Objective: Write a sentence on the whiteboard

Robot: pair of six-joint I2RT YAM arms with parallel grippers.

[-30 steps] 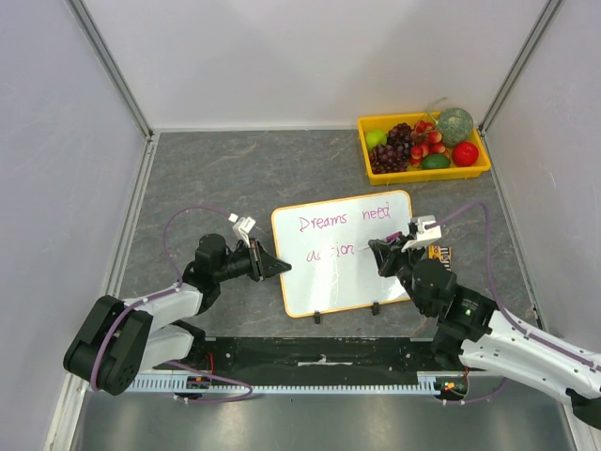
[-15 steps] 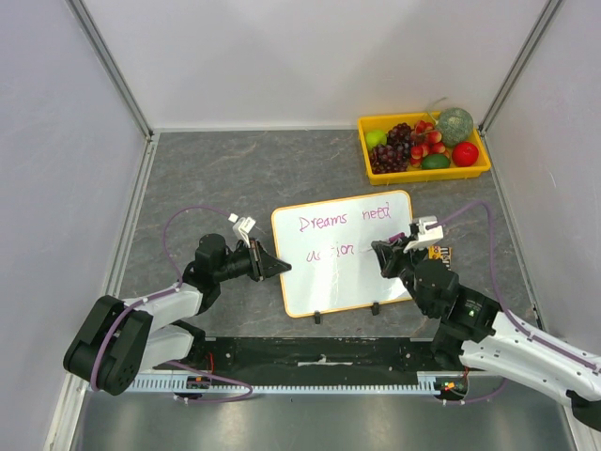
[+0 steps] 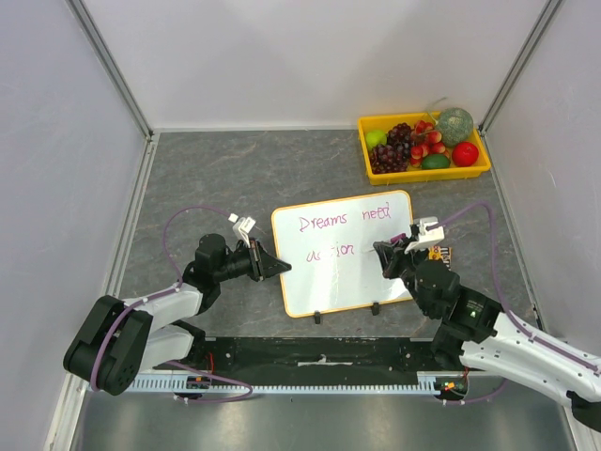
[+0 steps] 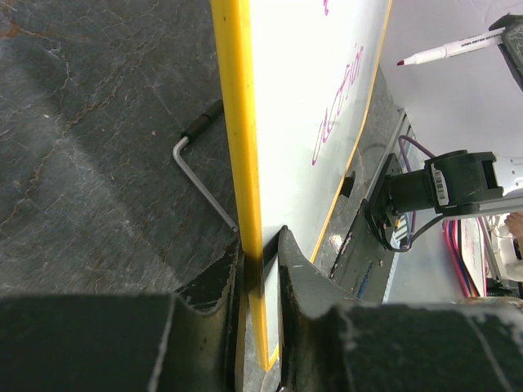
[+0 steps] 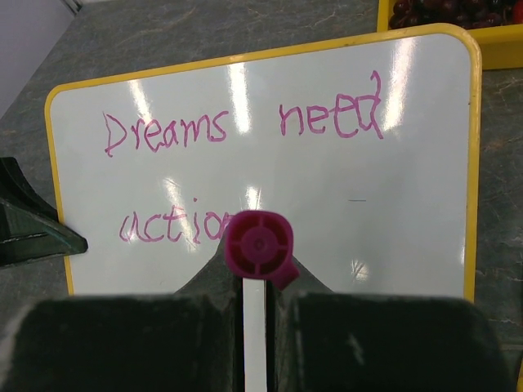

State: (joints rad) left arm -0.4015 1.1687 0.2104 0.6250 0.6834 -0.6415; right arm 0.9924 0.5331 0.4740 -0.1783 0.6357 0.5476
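**Right claw.** The right gripper [image 5: 257,276] was closed on a marker [image 5: 260,245]. The jaws clamped the white barrel, and the pink rear end faced the wrist camera. In the left wrist view, the marker tip [image 4: 400,62] stood just off the board face.

**Ahead of the right claw.** The whiteboard [image 5: 409,204] stood directly ahead of the fingertips, on the grey table [image 3: 235,169]. It was tilted back on two black feet [image 3: 319,317]. Pink handwriting read "Dreams need" on the upper line. The lower line read "actio"; the marker end hid whatever came next.

**Left claw.** The left gripper [image 4: 260,245] was closed on the edge of the whiteboard's orange-yellow frame [image 4: 237,122], one finger on each face. A wire stand [image 4: 200,175] showed behind the board.

**Farther out.**
- Beyond the board and to the right of the right claw, a yellow tray [image 3: 427,176] sat in the far corner. It held dark grapes [image 3: 390,150], a red apple [image 3: 465,153] and a melon [image 3: 455,125].
- Just beside the right claw lay a small dark and orange item [image 3: 439,252]; its print was too small to read.
- A barcode label [image 4: 441,184] on a black part was also unreadable.
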